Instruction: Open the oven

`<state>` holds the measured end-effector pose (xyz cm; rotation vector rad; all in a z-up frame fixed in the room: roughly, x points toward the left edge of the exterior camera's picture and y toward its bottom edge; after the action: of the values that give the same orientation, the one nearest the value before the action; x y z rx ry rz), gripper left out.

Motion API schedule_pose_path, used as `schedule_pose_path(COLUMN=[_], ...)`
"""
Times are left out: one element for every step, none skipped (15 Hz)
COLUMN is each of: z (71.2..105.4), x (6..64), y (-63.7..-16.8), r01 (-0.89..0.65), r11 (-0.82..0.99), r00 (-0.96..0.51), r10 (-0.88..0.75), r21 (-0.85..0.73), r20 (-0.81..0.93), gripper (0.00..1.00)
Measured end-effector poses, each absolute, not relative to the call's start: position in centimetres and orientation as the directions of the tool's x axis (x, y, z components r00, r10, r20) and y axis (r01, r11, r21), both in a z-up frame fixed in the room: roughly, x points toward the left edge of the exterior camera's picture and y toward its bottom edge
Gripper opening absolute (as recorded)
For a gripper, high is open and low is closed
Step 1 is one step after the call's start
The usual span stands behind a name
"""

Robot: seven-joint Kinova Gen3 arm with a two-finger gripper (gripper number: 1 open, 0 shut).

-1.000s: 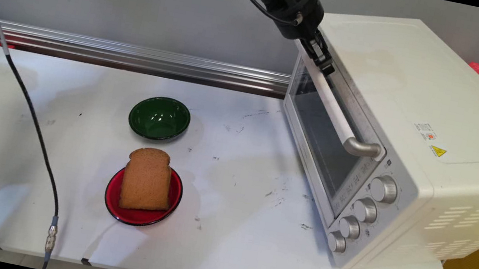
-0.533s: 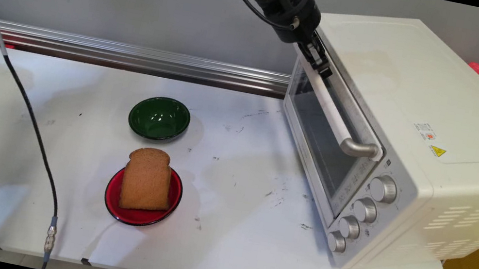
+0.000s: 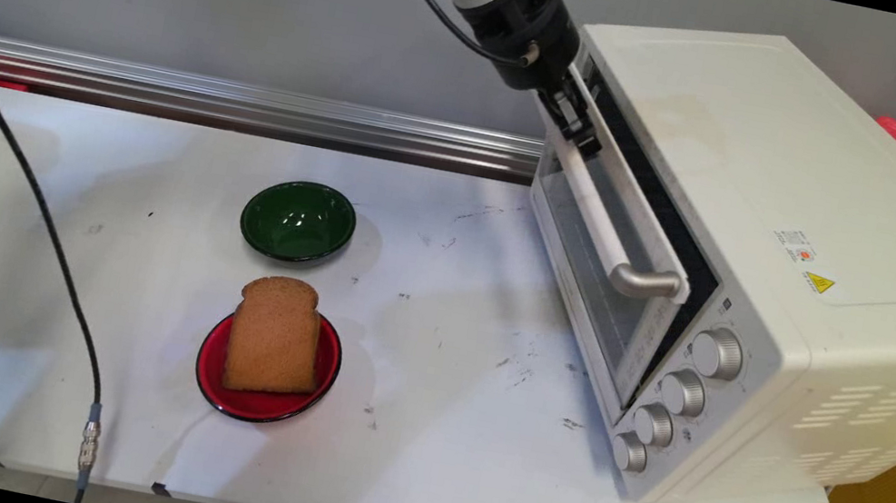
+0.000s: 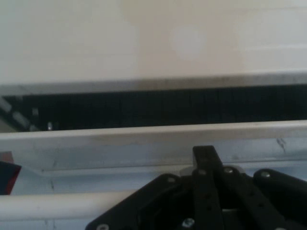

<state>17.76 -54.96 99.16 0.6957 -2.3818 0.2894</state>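
A cream toaster oven [image 3: 779,255] stands on the right of the table. Its glass door [image 3: 603,288] is tilted ajar, with a dark gap along its top edge. My gripper [image 3: 577,130] is shut on the far end of the door handle [image 3: 600,223], a white bar with a metal end. In the hand view the handle [image 4: 57,205] runs across the bottom left in front of the gripper's linkage, and the dark opening of the oven [image 4: 153,110] shows above the door's top edge. A slice of brown bread [image 3: 274,336] lies on a red plate [image 3: 212,362].
A green bowl [image 3: 298,220] sits behind the red plate, left of the oven. A black cable [image 3: 39,216] hangs across the table's left side. The oven's knobs [image 3: 682,390] line its front right.
The gripper has moved left and a little down with the handle, and the oven door has swung from closed to ajar, baring a dark gap at its top.
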Motion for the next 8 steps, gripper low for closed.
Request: schedule_pose_path(z=[99.1,99.0,98.9,98.9,98.8,98.7,98.6,98.4], x=[18.0,18.2,18.5,18.8,19.1,19.4,19.7,20.1], y=[-54.8,-54.6,-54.4,-54.1,-53.9,-53.7,-53.4,-53.1], r01=[-0.549,-0.551,-0.553,-0.555,-0.558,-0.559,-0.561,-0.563], r11=[0.835,0.834,0.833,0.831,0.830,0.829,0.828,0.826], r00=[-0.661,-0.662,-0.663,-0.664,-0.665,-0.667,-0.669,-0.670], r10=[-0.411,-0.416,-0.420,-0.424,-0.429,-0.433,-0.437,-0.441], r21=[-0.031,-0.029,-0.028,-0.026,-0.025,-0.024,-0.023,-0.021], r20=[0.627,0.624,0.620,0.616,0.611,0.606,0.602,0.598], gripper=[0.00,0.00,0.00,0.00,0.00,0.00,0.00,0.00])
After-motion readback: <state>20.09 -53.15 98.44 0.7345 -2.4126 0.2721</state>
